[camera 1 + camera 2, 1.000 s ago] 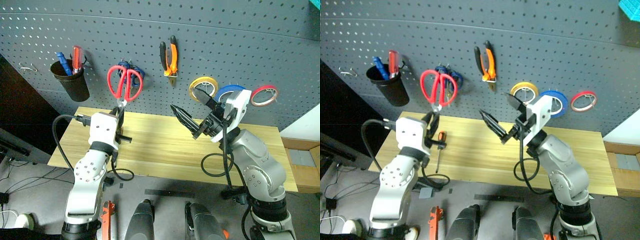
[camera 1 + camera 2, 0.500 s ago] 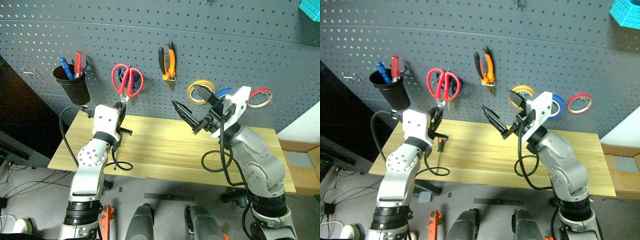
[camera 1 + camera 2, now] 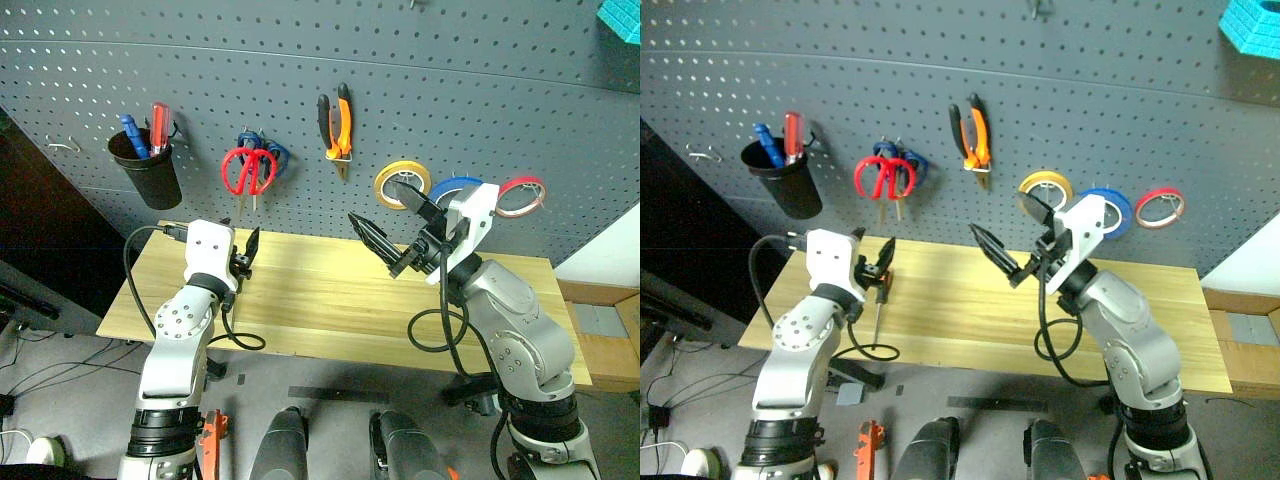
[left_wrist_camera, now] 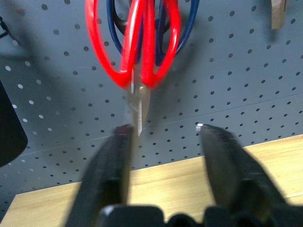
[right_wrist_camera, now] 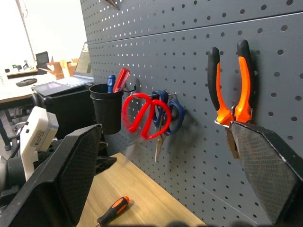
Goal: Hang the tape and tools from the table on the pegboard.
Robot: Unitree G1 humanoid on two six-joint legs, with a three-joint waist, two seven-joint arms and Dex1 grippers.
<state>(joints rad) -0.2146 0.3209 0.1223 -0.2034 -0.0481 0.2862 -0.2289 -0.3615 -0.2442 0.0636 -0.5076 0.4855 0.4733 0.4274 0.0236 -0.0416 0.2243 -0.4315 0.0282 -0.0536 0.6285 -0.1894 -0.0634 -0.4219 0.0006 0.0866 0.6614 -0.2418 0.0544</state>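
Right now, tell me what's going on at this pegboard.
The robot is hanging tools on the pegboard. The red-handled scissors, pliers and blue tape hang on hooks. The left gripper sits open just below the scissors, holding nothing. The right gripper is open and empty. The screwdriver lies on the table.

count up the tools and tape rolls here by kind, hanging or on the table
tape rolls: 3 (yellow, blue, red)
scissors: 2 (red, blue)
pliers: 1
screwdriver on the table: 1
tools in the black cup: 2 (blue handle, red handle)
total: 9
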